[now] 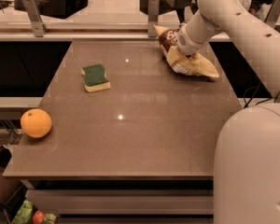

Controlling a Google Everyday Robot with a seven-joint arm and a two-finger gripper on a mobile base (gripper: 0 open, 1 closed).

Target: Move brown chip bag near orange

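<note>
The table [144,129] has a flat brown top that shines a little, with two small spots of light on it. Behind its far edge runs a pale rail with metal posts [153,10] standing up from it, and dark boxes sit behind that. Under the front left corner, low on the floor, is a small red fruit [38,217] among green things.

The brown chip bag [192,64] lies near the far right corner of the top. Its dark end points to the far edge and its yellow end points to the right edge. The gripper [183,50] is down on the bag, pressed against its middle. I cannot tell if the gripper is open or closed. The white arm [233,17] comes in from the right, over the right edge, and the big white robot body [252,171] stands at the front right corner.

The orange [36,123] sits right at the left edge, near the front left corner, well apart from the bag. A green and yellow sponge [95,77] lies in the far left part of the top, away from all edges. A wide stretch of bare brown top runs from the bag across the middle to the orange, and the sponge lies just to the far side of it.
</note>
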